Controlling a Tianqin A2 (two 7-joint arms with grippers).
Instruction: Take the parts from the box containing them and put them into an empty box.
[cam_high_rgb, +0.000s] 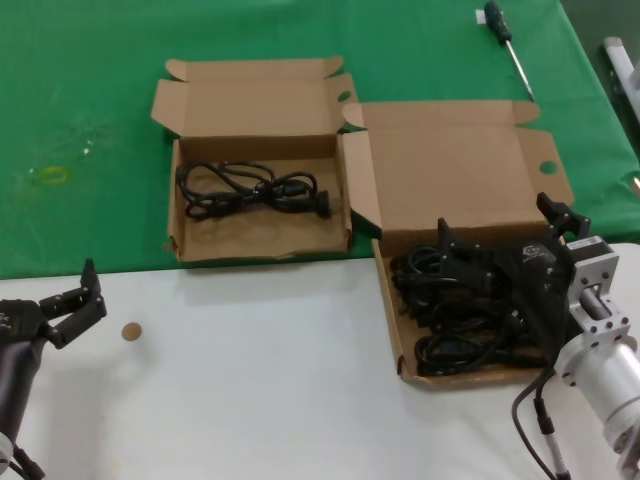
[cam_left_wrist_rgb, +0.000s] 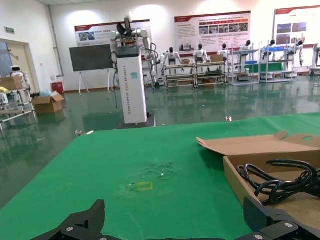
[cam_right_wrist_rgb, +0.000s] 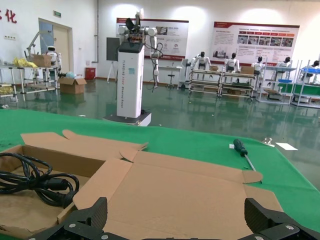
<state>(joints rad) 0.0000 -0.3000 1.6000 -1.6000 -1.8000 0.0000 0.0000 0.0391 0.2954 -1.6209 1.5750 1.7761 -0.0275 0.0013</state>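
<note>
The box with the tall wide lid (cam_high_rgb: 455, 170) stands at the right, its tray full of coiled black cables (cam_high_rgb: 460, 310). My right gripper (cam_high_rgb: 500, 225) is open just above those cables, holding nothing; in the right wrist view (cam_right_wrist_rgb: 175, 212) it faces the lid (cam_right_wrist_rgb: 175, 190). The box with the short lid (cam_high_rgb: 255, 105) stands to the left and holds one cable bundle (cam_high_rgb: 250, 190), which also shows in the left wrist view (cam_left_wrist_rgb: 280, 180). My left gripper (cam_high_rgb: 85, 300) is open and empty over the white table at the lower left, and it shows in its own view (cam_left_wrist_rgb: 175, 217).
A screwdriver (cam_high_rgb: 505, 40) lies on the green cloth behind the right box. A small brown disc (cam_high_rgb: 131, 331) lies on the white table near my left gripper. A yellow mark (cam_high_rgb: 50, 175) is on the cloth at the left. A grey object (cam_high_rgb: 620, 60) sits at the far right edge.
</note>
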